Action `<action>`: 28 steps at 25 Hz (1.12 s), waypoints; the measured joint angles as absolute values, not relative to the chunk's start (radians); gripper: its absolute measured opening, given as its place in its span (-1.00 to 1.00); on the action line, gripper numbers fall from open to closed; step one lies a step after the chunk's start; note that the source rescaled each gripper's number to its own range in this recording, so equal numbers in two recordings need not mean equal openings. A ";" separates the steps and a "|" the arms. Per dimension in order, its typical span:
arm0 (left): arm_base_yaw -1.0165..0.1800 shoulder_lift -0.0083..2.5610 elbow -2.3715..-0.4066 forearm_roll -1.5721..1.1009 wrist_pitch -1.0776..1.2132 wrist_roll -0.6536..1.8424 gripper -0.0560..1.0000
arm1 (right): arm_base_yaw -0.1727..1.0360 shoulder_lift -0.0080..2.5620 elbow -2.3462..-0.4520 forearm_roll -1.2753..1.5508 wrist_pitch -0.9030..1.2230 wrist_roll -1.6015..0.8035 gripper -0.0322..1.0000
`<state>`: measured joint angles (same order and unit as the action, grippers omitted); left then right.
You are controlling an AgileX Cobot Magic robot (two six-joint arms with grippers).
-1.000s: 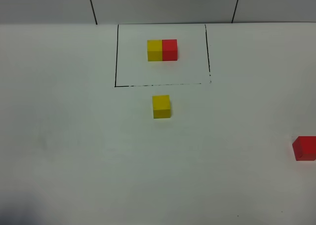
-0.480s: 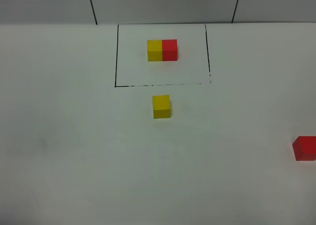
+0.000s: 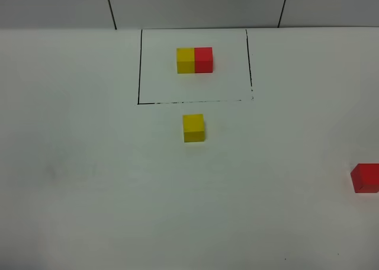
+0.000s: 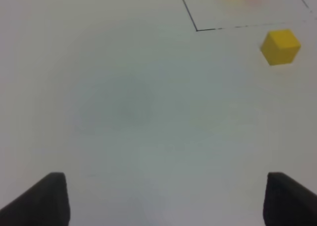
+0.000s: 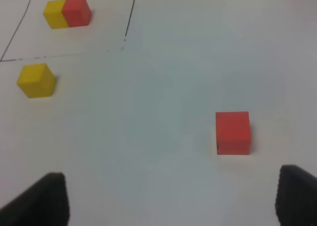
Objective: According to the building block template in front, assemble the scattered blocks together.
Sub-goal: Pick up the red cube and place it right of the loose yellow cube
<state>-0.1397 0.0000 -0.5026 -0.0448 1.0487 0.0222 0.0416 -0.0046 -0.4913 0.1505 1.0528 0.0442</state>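
Observation:
The template is a black-lined rectangle (image 3: 138, 74) at the back of the table, framing a joined yellow-and-red pair (image 3: 194, 60). The loose yellow cube (image 3: 193, 128) sits just in front of the frame. The loose red cube (image 3: 366, 178) lies at the far right edge of the exterior high view. Neither gripper shows in that view. In the left wrist view my left gripper (image 4: 166, 201) is open and empty, with the yellow cube (image 4: 280, 47) well ahead of it. In the right wrist view my right gripper (image 5: 171, 201) is open and empty, with the red cube (image 5: 233, 132) a short way ahead.
The white table (image 3: 89, 163) runs to a grey back wall with dark seams (image 3: 109, 6) just behind the template. The right wrist view also shows the yellow cube (image 5: 36, 80) and the template pair (image 5: 67, 12).
A dark shadow at the lower left corner of the exterior high view has faded away. The cubes and the template have not moved.

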 joint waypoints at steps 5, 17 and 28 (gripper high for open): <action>-0.090 0.000 -0.503 -0.045 1.049 0.022 0.53 | 0.042 -0.005 -0.491 0.151 1.053 0.044 0.43; -0.088 0.000 -0.503 -0.046 1.049 0.023 0.53 | 0.042 -0.005 -0.491 0.151 1.053 0.044 0.43; -0.088 0.000 -0.503 -0.047 1.049 0.023 0.53 | 0.042 -0.005 -0.491 0.162 1.051 0.044 0.43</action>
